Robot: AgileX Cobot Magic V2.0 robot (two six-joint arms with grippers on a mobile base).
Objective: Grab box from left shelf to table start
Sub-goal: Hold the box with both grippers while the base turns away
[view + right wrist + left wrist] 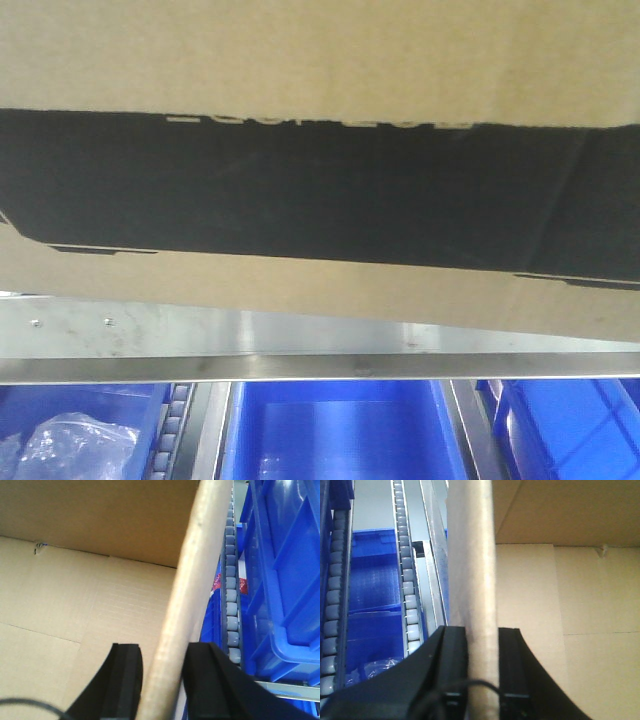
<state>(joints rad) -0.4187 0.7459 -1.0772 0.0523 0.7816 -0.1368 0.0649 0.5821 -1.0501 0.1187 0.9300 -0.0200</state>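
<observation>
The box (300, 60) is a brown carton with a wide black panel (300, 190) and fills the upper front view, above the left shelf's silvery screw-dotted rail (300, 335). In the left wrist view my left gripper (482, 629) straddles the box's open top left wall (477, 555), one black finger (454, 670) outside and the other inside, both pressed on the cardboard. In the right wrist view my right gripper (162, 645) grips the right wall (195, 570) the same way. The box's bare inside (75, 580) shows. The table is out of view.
Blue plastic bins (340, 430) sit under the rail, one holding a clear plastic bag (70, 445). Grey roller tracks (407, 580) run beside the box's left side and also beside its right (231, 580), with a blue bin (290, 580) close by.
</observation>
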